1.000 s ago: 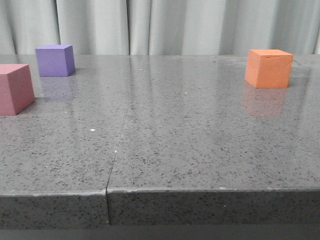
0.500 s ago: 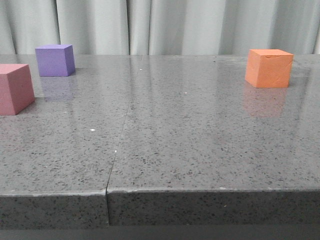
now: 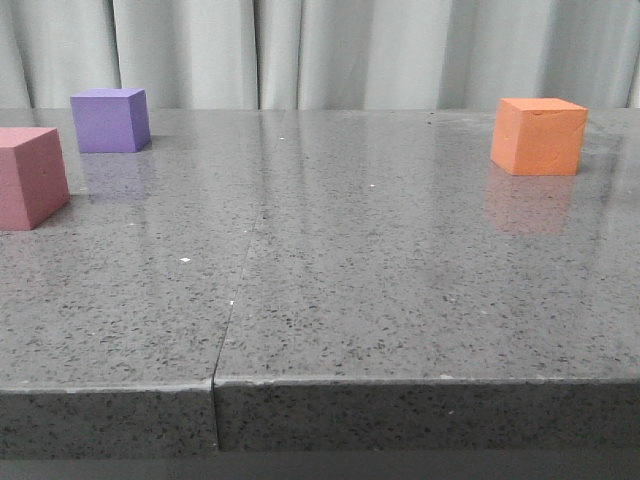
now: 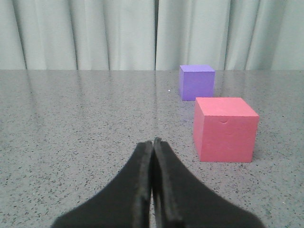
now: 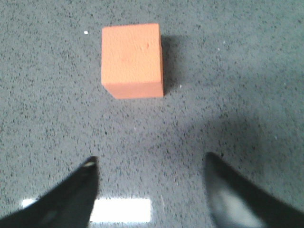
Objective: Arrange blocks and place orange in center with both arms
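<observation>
The orange cube [image 3: 538, 136] stands at the far right of the grey table; it also shows in the right wrist view [image 5: 132, 60], ahead of my right gripper [image 5: 149, 160], which is open, empty and above the table. The purple cube [image 3: 110, 120] stands at the far left, the pink cube [image 3: 30, 177] nearer at the left edge. In the left wrist view my left gripper [image 4: 153, 141] is shut and empty, low over the table, with the pink cube [image 4: 225, 129] ahead to one side and the purple cube [image 4: 196, 81] behind it. Neither gripper shows in the front view.
The speckled grey table [image 3: 350, 290] has a seam [image 3: 235, 300] running front to back and a front edge near the camera. A pale curtain [image 3: 330, 50] hangs behind the table. A bright light reflection [image 5: 121, 210] lies on the tabletop between the right fingers.
</observation>
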